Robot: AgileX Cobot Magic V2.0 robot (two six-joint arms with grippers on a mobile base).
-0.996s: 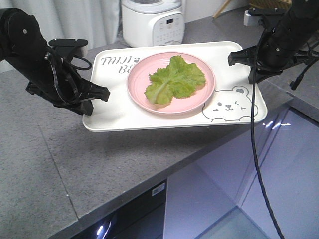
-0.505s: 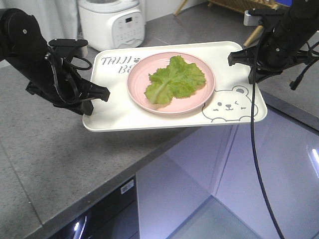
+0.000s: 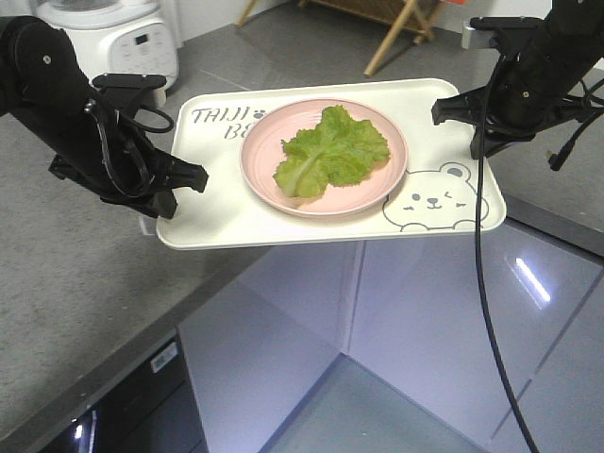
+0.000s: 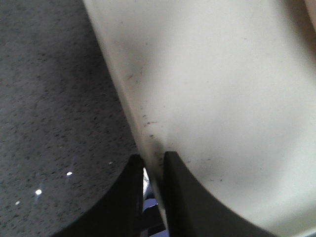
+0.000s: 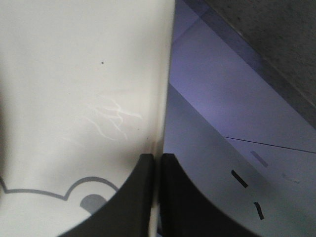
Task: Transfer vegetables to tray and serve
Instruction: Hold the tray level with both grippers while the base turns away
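Tray [image 3: 217, 203] with one plate [image 3: 255, 170], one lettuce leaf [image 3: 332, 151]

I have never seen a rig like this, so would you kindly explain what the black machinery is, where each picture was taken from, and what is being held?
The black parts are a robot's two arms, the left arm and the right arm. The wide picture looks forward from the robot; the two close-ups come from cameras on its wrists. Each arm's jaws are pinched shut on one short edge of a cream tray, holding it level, partly over the grey counter and partly beyond its edge. On the tray sits a pink plate with a lettuce leaf on it. A white appliance stands further back on the counter.
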